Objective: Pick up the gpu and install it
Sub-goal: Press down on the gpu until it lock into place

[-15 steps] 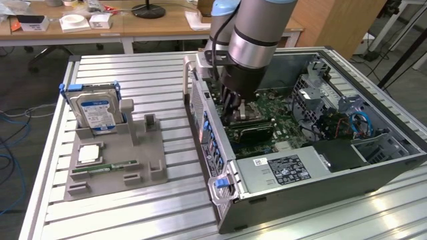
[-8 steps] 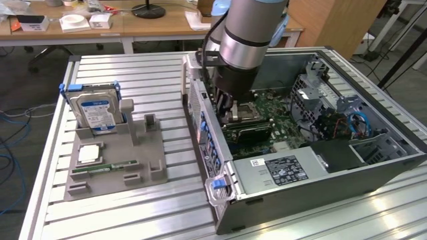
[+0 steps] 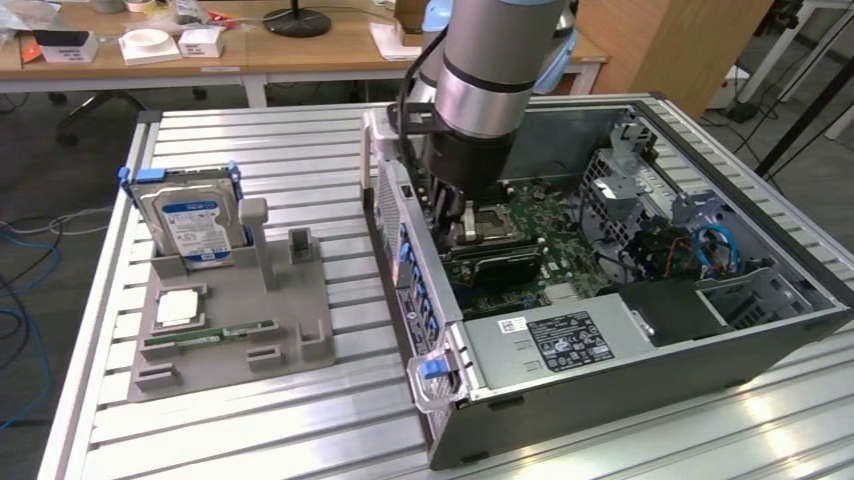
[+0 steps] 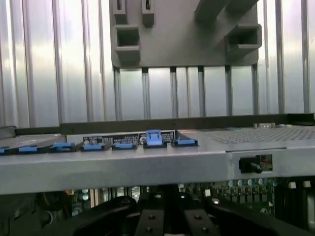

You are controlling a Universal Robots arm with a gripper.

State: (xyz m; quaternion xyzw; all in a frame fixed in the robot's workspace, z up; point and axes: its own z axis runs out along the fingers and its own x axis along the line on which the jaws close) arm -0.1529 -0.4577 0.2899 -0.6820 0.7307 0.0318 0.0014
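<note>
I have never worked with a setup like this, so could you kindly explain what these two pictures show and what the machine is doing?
The grey and black column is a robot arm reaching down into an open computer case that lies on its side on a ribbed metal table. One picture comes from a camera standing off the arm; the other from a camera on the arm's wrist, looking past its gripper at the case's rear wall. The gripper's fingers are shut, down by the green motherboard; whether they hold a card cannot be made out. On the exterior view's left sits a grey parts holder with a hard drive standing upright and a memory stick lying flat.
</note>
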